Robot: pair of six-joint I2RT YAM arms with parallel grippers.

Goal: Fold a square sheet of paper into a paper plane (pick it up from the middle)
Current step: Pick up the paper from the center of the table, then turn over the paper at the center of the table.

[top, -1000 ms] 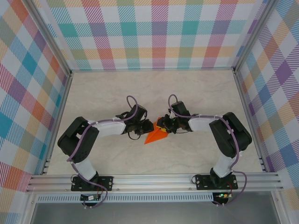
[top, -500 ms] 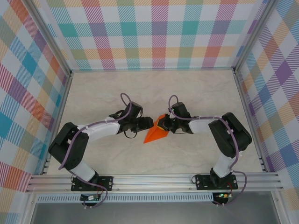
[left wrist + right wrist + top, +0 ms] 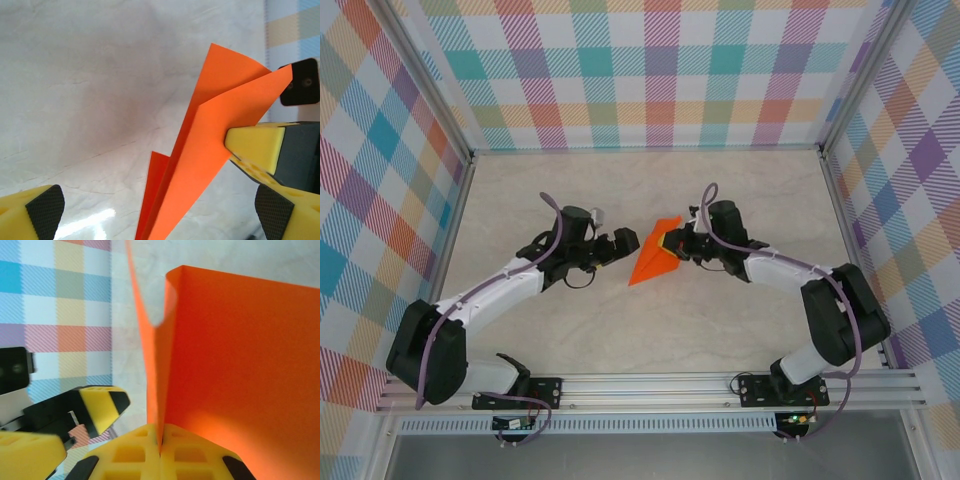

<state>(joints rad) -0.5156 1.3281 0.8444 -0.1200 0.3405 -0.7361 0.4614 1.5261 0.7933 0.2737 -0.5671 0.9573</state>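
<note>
The bright orange paper plane (image 3: 650,262) is a folded dart hanging just above the table, its nose pointing down toward the near left. My right gripper (image 3: 672,243) is shut on its rear edge; in the right wrist view the yellow fingers (image 3: 145,452) pinch the folded layers (image 3: 240,350) together. My left gripper (image 3: 627,244) stands open just left of the plane, not touching it. In the left wrist view the plane (image 3: 220,130) rises between my spread left fingertips (image 3: 45,210), with the right gripper's yellow finger (image 3: 255,145) pressed on its side.
The pale marble table (image 3: 740,330) lies under both arms. Checked walls (image 3: 650,70) close off the back and both sides. An aluminium rail (image 3: 650,385) runs along the near edge by the arm bases.
Both grippers moved toward the back of the table, the right one carrying the plane with it. The left arm stretched out to the left, its gripper opening wide beside the plane.
</note>
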